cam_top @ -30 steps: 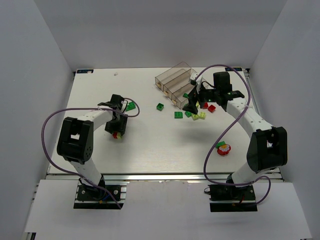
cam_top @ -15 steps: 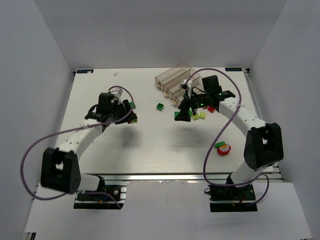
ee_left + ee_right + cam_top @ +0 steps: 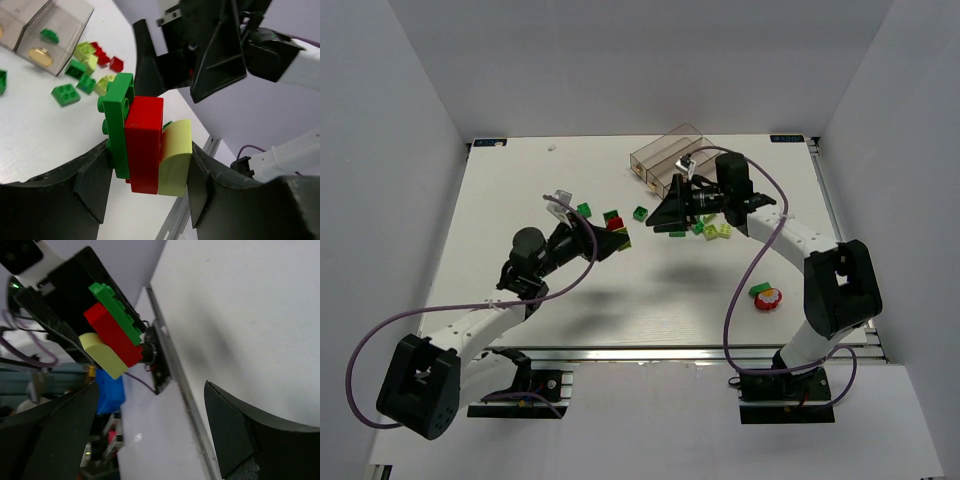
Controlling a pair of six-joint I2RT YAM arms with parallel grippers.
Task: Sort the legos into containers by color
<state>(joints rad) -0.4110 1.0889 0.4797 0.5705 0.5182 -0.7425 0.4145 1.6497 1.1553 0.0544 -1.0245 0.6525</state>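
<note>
My left gripper (image 3: 611, 234) is shut on a stuck-together stack (image 3: 615, 221) of a dark green, a red and a lime brick, held above the table near its middle. In the left wrist view the stack (image 3: 145, 145) sits squeezed between both fingers of the gripper (image 3: 147, 172). My right gripper (image 3: 663, 216) is open and empty, pointing left at the stack with a gap between them. The right wrist view shows the stack (image 3: 111, 338) ahead of the open gripper (image 3: 150, 432). The clear tray (image 3: 665, 158) stands at the back, behind the right gripper.
Loose bricks lie near the tray: a green one (image 3: 583, 209), another green one (image 3: 640, 212), and a mixed cluster (image 3: 712, 229) under the right arm. A red and green clump (image 3: 765, 296) lies at the right front. The tray (image 3: 47, 22) holds a green brick.
My left arm has swung from the left side toward the middle, lifting the stack. My right gripper has turned and moved left to face it.
</note>
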